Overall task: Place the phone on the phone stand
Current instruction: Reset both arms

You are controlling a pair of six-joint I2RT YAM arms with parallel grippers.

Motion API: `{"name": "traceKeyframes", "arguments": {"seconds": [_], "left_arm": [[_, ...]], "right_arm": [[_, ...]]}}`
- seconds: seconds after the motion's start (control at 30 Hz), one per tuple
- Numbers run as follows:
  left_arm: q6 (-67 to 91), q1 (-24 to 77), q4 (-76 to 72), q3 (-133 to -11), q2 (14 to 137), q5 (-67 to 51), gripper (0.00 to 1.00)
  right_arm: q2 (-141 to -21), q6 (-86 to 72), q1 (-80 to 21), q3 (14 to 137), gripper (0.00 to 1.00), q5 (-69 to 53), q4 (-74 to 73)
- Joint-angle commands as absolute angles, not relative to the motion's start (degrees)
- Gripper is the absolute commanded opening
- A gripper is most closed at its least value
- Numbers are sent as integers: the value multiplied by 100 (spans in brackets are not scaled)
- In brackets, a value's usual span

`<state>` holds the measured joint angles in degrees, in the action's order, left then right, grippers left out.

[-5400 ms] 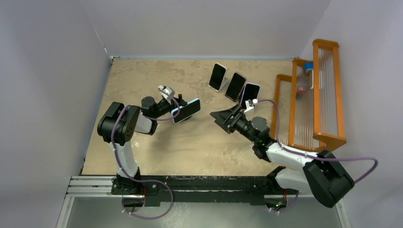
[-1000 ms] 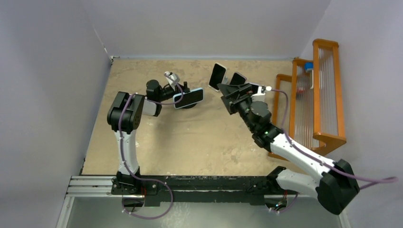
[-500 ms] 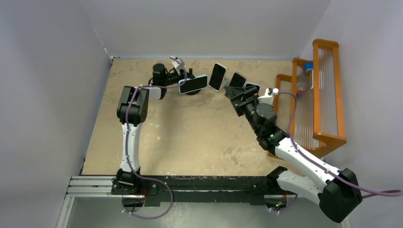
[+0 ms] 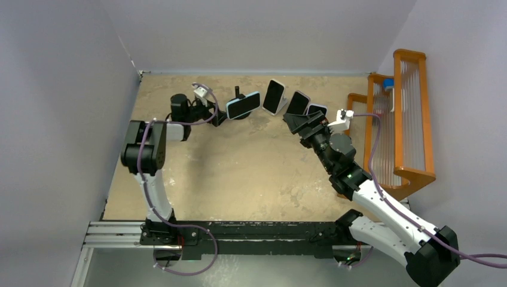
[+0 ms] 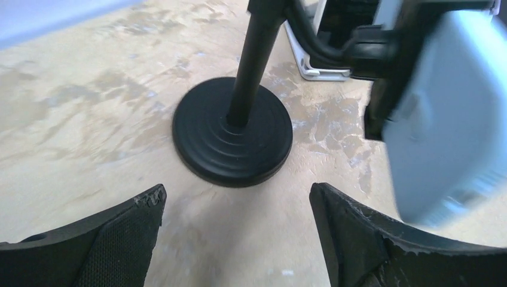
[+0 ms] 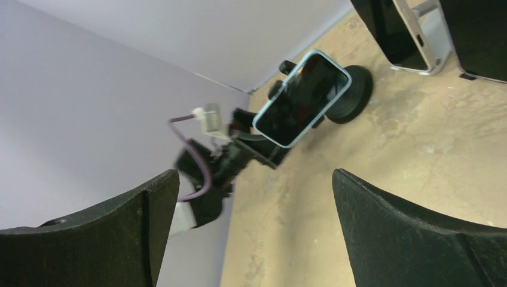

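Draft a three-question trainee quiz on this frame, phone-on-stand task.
1. True or false: the light-blue phone sits on the phone stand, clear of the left gripper.
2. The stand's base is: A round and black; B square and white; C three-legged.
3. Is the right gripper open or shut?
Key: 1 true; 2 A; 3 open.
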<state>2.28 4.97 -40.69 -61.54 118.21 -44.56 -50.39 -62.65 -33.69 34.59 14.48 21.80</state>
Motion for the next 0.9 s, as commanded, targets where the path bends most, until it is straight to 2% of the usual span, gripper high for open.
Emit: {"name": "traceKeyframes", "arguments": {"seconds": [0.0, 0.17, 0.23, 0.47, 0.6, 0.87], "left_arm": [[314, 378, -4273, -5253, 10480, -3697, 89], [887, 378, -4898, -3297, 8735, -3250, 91], [917, 380, -4706, -2656, 7954, -2836, 91], [816, 369, -3814, -1690, 6155, -2178, 92], [877, 377, -3822, -1447, 5734, -2066, 94], [889, 377, -3854, -1531, 5908, -2320, 94]], "right_arm": [[-4891, -5535, -3349, 3599, 99, 1570, 1643], [-4571, -5324, -3349, 3427, 99, 1898, 1300], [-4376, -5332, -3349, 3310, 99, 1918, 1284], [-4034, -5056, -3349, 3290, 99, 2130, 1060], [-3908, -4838, -3349, 3333, 99, 2376, 964], [-3757, -4509, -3349, 3452, 99, 2755, 863]]}}
